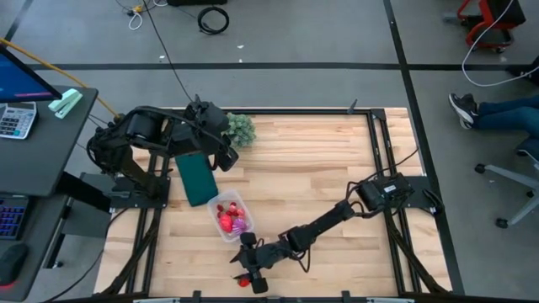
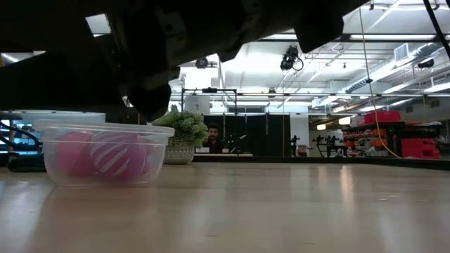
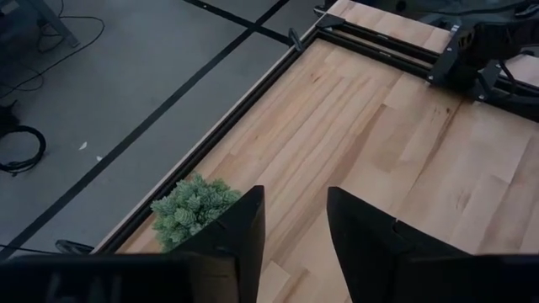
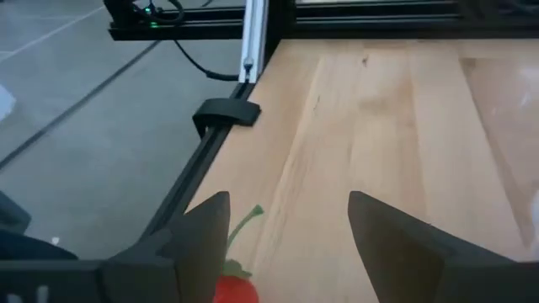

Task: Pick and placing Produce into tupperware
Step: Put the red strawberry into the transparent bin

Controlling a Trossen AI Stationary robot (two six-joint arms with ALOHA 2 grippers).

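Observation:
The clear tupperware [image 1: 229, 217] stands on the table near its left side and holds red, pink and purple produce [image 1: 231, 220]. In the low view the tupperware [image 2: 105, 151] shows pink pieces through its wall. A red produce piece with a green stem [image 4: 233, 289] lies on the wood near the table's near edge [image 1: 244, 281]. My right gripper [image 1: 251, 271] is low over it and open [image 4: 286, 244], with the piece close by one finger. My left gripper [image 3: 295, 244] waits open at the far left, beside the bushy plant [image 1: 240, 128]. My right gripper stands open around the red stemmed piece, whose body [image 4: 236, 290] shows right beside the inner side of one finger [image 4: 206, 244]. I cannot tell whether they touch. The piece lies on the table.
A dark green flat piece [image 1: 198, 177] lies just beyond the tupperware, toward the left arm. The pale-green plant [image 3: 189, 206] sits at the table's far edge, a little left of centre. A black frame rail [image 4: 223, 111] runs along the table edge. Bare wood stretches across the middle and right.

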